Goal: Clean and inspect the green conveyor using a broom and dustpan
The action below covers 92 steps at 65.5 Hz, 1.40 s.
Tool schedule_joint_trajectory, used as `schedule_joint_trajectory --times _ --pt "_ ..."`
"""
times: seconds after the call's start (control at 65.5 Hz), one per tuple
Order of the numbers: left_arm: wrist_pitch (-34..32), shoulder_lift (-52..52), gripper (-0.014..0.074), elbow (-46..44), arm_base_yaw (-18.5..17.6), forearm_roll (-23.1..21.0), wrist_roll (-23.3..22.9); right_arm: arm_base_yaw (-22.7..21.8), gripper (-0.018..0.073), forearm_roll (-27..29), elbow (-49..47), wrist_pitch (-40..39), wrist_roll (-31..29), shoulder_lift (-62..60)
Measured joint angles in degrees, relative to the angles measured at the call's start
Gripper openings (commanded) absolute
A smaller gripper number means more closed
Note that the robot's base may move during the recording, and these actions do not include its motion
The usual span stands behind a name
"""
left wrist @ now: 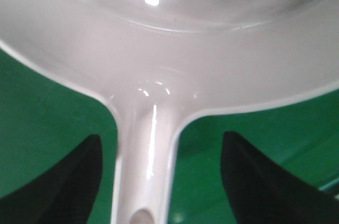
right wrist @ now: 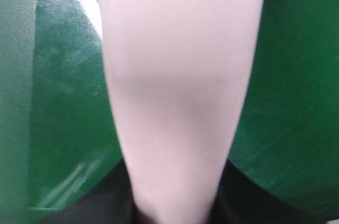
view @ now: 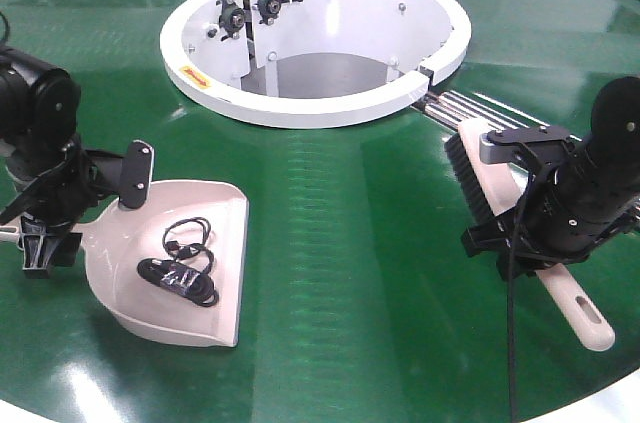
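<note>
Two-handedly tending tools on the green conveyor [view: 330, 233], with glossy belt filling the background of every view. Straddling the long handle of the dustpan [view: 125, 278] with the left gripper [left wrist: 161, 138], jaws standing open: in the left wrist view, showing strips of green belt on both sides between the pale handle and the black fingers [left wrist: 63, 181], so touching nothing there. Showing the dustpan flat on the belt at the left of the front view, mouth turned toward the right, handle running back toward the left edge. Holding a small bundle of black cord [view: 180, 268] inside the pan, well within its raised walls. Clamping the handle of the broom [view: 492, 193] with the right gripper [view: 522, 233], jaws closed on it: in the right wrist view, pressing dark pads against both sides of the pale handle at the bottom edge, though blurring too much there for finer detail. Showing the broom at the right of the front view, black bristles facing left, brush head just beside the silver rollers [view: 450, 108] and near the white ring [view: 300, 108], slotted handle end pointing toward the near right edge. Not revealing whether the bristles are touching the belt. Sitting well apart, dustpan and broom, with open green belt lying between them.
</note>
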Motion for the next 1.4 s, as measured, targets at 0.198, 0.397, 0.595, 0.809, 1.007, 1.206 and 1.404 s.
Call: schedule_joint_trajectory --times 0.198,0.397,0.595,0.809,1.007,1.206,1.404 --pt "0.45 -4.82 0.0470 0.00 0.00 -4.85 -0.06 0.00 -0.0001 0.03 0.00 0.00 0.00 0.00" --pt "0.68 -9.97 0.0470 0.00 0.00 -8.20 -0.06 0.00 -0.0001 0.03 0.00 0.00 0.00 0.00" --pt "0.68 -14.97 0.0470 0.00 0.00 -12.94 -0.06 0.00 -0.0001 0.03 0.00 0.00 0.00 0.00" --pt "0.63 -18.82 0.0470 0.00 0.00 -20.91 -0.06 0.00 -0.0001 0.03 0.00 0.00 0.00 0.00" --pt "0.17 -19.18 0.0470 0.00 -0.06 -25.93 -0.06 0.00 -0.0001 0.03 0.00 0.00 0.00 0.00" --pt "0.17 -19.18 0.0470 0.00 -0.06 -28.77 -0.06 0.00 0.0000 0.45 0.00 -0.24 0.00 0.00" --pt "0.17 -19.18 0.0470 0.00 -0.06 -30.24 -0.06 0.00 0.0028 -0.08 0.00 -0.23 0.00 4.45"
